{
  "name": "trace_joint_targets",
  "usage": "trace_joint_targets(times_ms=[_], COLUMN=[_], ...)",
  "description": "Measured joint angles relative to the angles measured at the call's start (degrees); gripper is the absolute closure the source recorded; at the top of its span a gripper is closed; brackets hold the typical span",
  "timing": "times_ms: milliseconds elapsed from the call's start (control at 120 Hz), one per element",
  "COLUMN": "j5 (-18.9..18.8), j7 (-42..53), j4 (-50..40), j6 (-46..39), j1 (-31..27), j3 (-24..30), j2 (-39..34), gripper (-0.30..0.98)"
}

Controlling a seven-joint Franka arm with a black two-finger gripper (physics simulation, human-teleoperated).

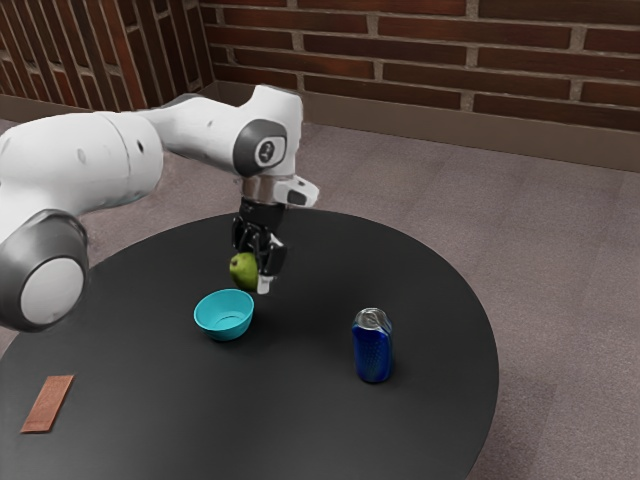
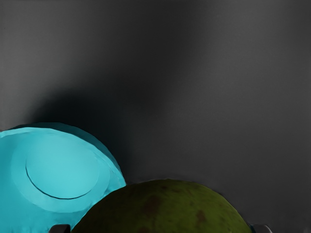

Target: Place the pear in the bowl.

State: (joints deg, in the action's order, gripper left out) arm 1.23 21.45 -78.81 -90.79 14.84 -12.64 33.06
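Tabletop (image 1: 300, 440), black and round, carries a reddish-brown slab (image 1: 48, 404) nearer the exterior camera than the turquoise bowl (image 1: 224, 325); the blue drink can (image 1: 372, 346) stands off the bowl toward the exterior view's right. Beyond the bowl's rim, raised and offset toward the exterior view's right, is the green pear (image 1: 244, 270), clamped between both fingers of the black two-finger gripper (image 1: 255, 272). It should handle as firm, moderately light, smooth enough to slip and easily bruised; a grip across opposite sides of its widest part suits it. Its long axis looks roughly upright, though a finger covers part; which way the narrow end points, I cannot tell.
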Motion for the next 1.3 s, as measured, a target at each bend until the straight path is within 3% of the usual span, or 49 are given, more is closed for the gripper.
trace_joint_targets(times_ms=[183,350,675,1000,1300], j5=[-2.5,-3.9,-4.5,-4.5,-4.0], j7=[0.4,1.2,4.7,7.3,9.1], j4=[-15.9,-25.2,-29.5,-29.4,-29.1], j6=[-7.1,-15.5,-29.1,-33.7,-34.4], j1=[-0.9,-2.3,-4.7,-5.5,-5.1], j3=[0.0,0.0,0.0,0.0,0.1], j2=[-11.3,-15.3,-14.1,-11.9,-11.9], gripper=[0.32,0.33,0.33,0.33,0.09])
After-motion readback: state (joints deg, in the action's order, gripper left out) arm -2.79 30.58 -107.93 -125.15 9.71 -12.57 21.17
